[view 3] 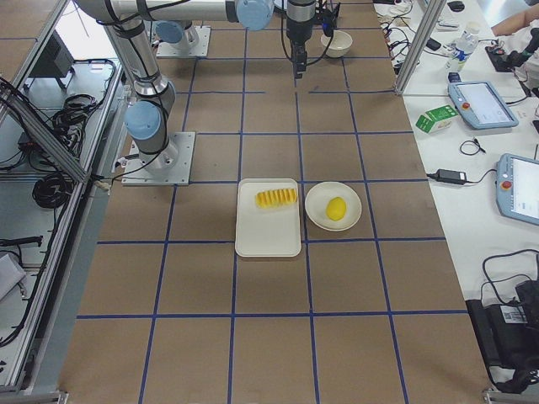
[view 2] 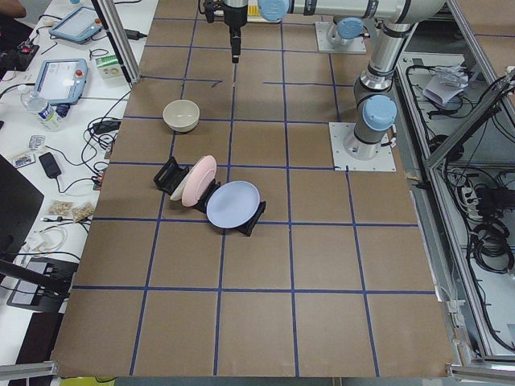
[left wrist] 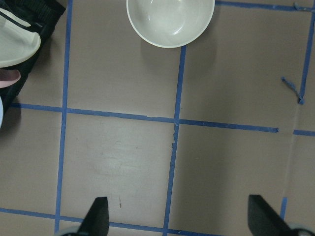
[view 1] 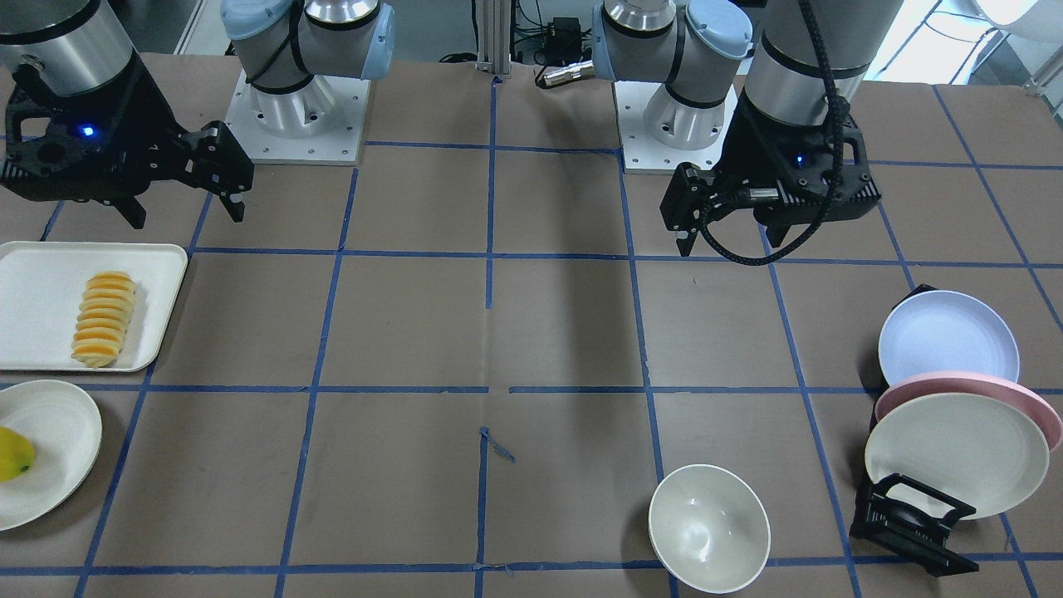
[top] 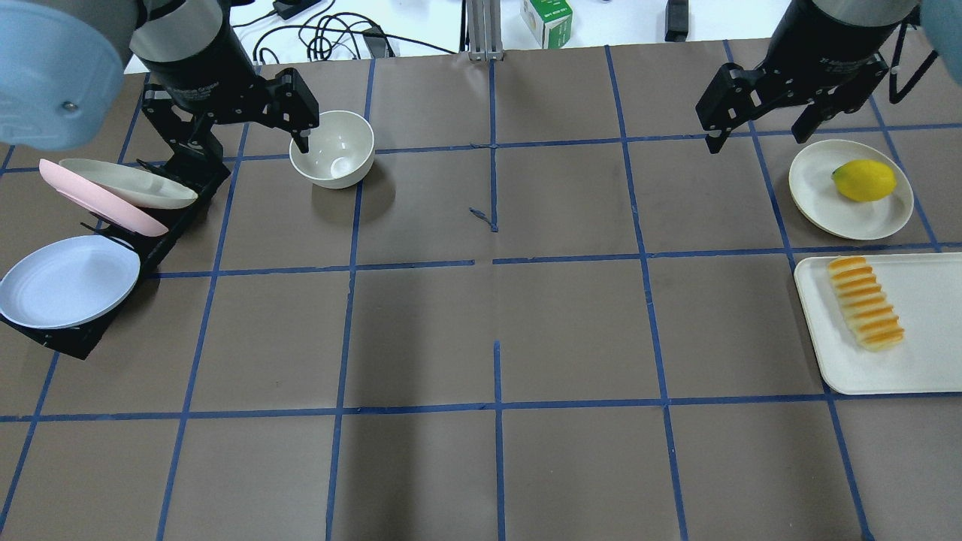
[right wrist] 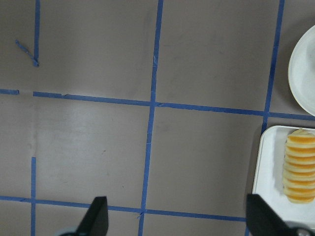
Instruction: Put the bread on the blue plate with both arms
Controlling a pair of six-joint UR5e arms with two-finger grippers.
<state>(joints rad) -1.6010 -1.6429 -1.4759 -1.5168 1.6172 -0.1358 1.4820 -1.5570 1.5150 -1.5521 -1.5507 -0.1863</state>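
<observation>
The bread (view 1: 104,320) is a row of orange-topped slices lying on a white tray (view 1: 33,274); it also shows in the overhead view (top: 864,303) and the right wrist view (right wrist: 299,164). The blue plate (view 1: 947,336) leans in a black rack at the other end of the table, also in the overhead view (top: 68,282). My right gripper (view 1: 184,212) hangs open and empty above the table, apart from the tray (top: 932,361). My left gripper (view 1: 729,239) hangs open and empty, between the rack and the bowl in the overhead view (top: 248,143). Both wrist views show jaws spread wide.
The rack also holds a pink plate (top: 98,203) and a cream plate (top: 128,184). A cream bowl (top: 332,148) stands beside my left gripper. A yellow fruit (top: 864,180) lies on a cream plate (top: 819,188) beyond the tray. Blue tape lines grid the brown table.
</observation>
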